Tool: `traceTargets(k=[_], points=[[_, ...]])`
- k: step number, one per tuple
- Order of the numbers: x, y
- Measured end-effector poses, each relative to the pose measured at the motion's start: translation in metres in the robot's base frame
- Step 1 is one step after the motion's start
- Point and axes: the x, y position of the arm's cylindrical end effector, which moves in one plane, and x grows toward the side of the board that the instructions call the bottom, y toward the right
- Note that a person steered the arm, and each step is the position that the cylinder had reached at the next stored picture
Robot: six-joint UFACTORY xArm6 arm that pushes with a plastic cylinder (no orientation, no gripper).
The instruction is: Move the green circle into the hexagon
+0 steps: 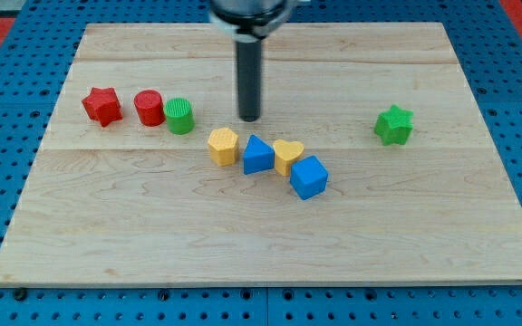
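The green circle (179, 116) stands at the view's left of centre, touching a red circle (149, 108) on its left. The yellow hexagon (223, 145) lies a little to the view's right and below the green circle, with a small gap between them. My tip (249, 118) rests on the board to the view's right of the green circle and just above the hexagon and the blue triangle (257, 155), touching none of them.
A red star (102, 105) sits left of the red circle. A yellow heart (287, 156) and a blue cube (308, 177) continue the row right of the blue triangle. A green star (394, 125) stands alone at the right. The wooden board (406, 235) has blue pegboard around it.
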Motion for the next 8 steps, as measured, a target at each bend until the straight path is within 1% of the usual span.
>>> traceTargets(k=[1,2,3,4,5,6,7,8], points=[[0.003,-0.046],[0.042,-0.047],[0.053,-0.092],[0.034,-0.144],[-0.006,-0.117],[-0.010,-0.083],[-0.009,-0.068],[0.006,-0.078]])
